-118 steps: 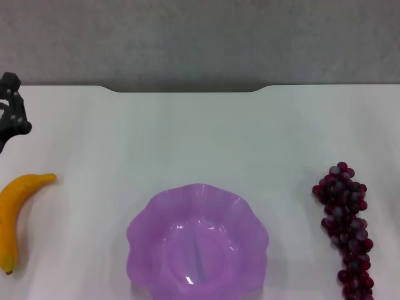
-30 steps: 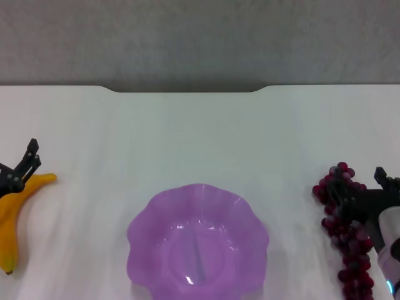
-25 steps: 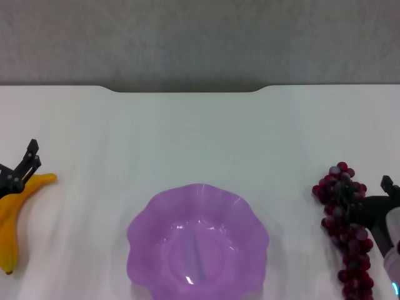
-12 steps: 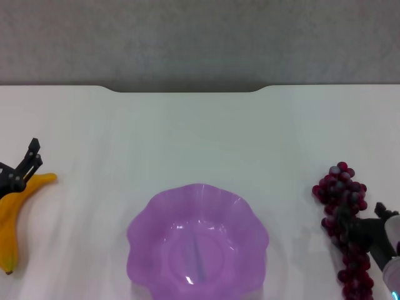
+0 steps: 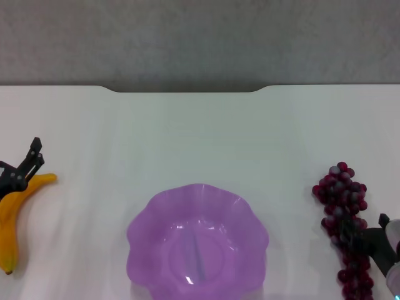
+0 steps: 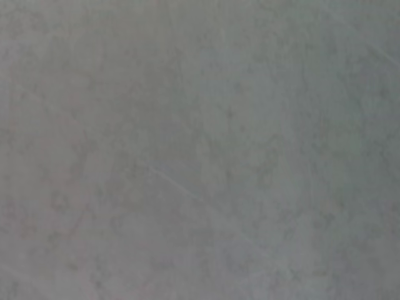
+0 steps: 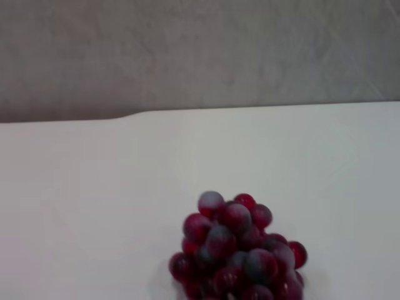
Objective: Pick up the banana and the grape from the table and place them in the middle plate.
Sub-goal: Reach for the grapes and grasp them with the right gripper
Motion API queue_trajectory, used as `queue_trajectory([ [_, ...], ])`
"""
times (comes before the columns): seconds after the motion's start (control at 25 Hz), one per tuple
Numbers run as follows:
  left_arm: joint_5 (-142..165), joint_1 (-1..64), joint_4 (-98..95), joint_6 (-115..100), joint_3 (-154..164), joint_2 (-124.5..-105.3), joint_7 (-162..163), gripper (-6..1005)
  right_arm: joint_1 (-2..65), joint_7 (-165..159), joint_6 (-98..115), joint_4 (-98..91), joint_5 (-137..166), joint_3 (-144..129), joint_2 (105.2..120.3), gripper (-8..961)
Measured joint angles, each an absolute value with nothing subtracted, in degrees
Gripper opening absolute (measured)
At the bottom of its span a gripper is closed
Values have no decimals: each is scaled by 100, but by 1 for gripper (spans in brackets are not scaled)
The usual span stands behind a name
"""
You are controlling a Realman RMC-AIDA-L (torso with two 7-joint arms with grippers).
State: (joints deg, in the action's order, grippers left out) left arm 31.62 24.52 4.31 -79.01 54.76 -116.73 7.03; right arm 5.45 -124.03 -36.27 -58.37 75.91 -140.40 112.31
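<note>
The banana (image 5: 11,215) lies on the table (image 5: 200,134) at the near left, dark tip toward me. My left gripper (image 5: 24,167) sits at the left edge, right over the banana's far end. The grape bunch (image 5: 340,197) lies at the near right, lengthwise. My right gripper (image 5: 361,229) is low over the bunch's middle, open, with one dark finger over it and the other to its right. The purple scalloped plate (image 5: 142,220) sits empty at the near centre. The right wrist view shows the bunch's far end (image 7: 240,250). The left wrist view shows only a grey surface.
The table's notched far edge (image 5: 187,91) runs across the back, with grey floor beyond it. Bare white tabletop lies between the plate and each fruit.
My left gripper came down from the far left to above the banana's far end and now holds still. My right gripper entered at the right and slid nearer along the grape bunch.
</note>
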Motion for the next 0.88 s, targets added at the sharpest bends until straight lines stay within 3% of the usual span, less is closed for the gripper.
queue_trajectory([
  [0.88, 3199, 2479, 430, -7953, 5475, -11681, 703, 904, 958, -12319, -2850, -5459, 7579, -14042, 11274, 741],
])
